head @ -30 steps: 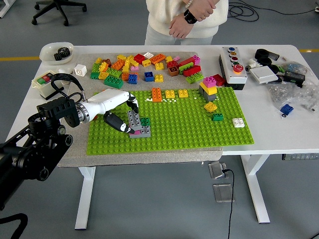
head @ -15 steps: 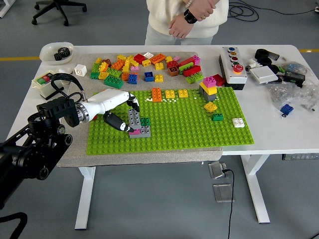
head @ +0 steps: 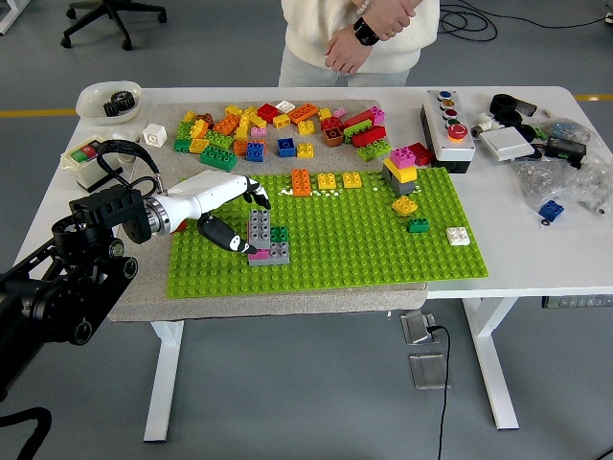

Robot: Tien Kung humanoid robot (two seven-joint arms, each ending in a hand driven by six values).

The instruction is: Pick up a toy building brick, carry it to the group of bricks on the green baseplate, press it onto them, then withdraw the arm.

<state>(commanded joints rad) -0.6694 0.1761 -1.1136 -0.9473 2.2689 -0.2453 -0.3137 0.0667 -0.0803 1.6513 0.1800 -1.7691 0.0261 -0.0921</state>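
Observation:
A grey brick (head: 259,228) lies flat on a small group of pink, grey and green bricks (head: 272,252) at the left of the green baseplate (head: 364,249). My left hand (head: 244,220), white with black fingertips, reaches in from the left beside it. Its fingers (head: 259,196) hover just above and behind the grey brick's top, and the thumb's tip lies low at the front left of the group. The hand is open around the brick and does not grasp it. My right arm is out of view.
Several loose bricks (head: 278,129) lie in a pile behind the baseplate, and more stand on it at the right (head: 402,177). A button box (head: 446,129) and clutter sit at the right, a white bowl (head: 107,100) far left. A person (head: 359,34) stands behind the table, hands folded.
My left hand's fingers have lifted off the grey brick's top and moved slightly back. The brick stays lying on the group. The thumb has hardly moved.

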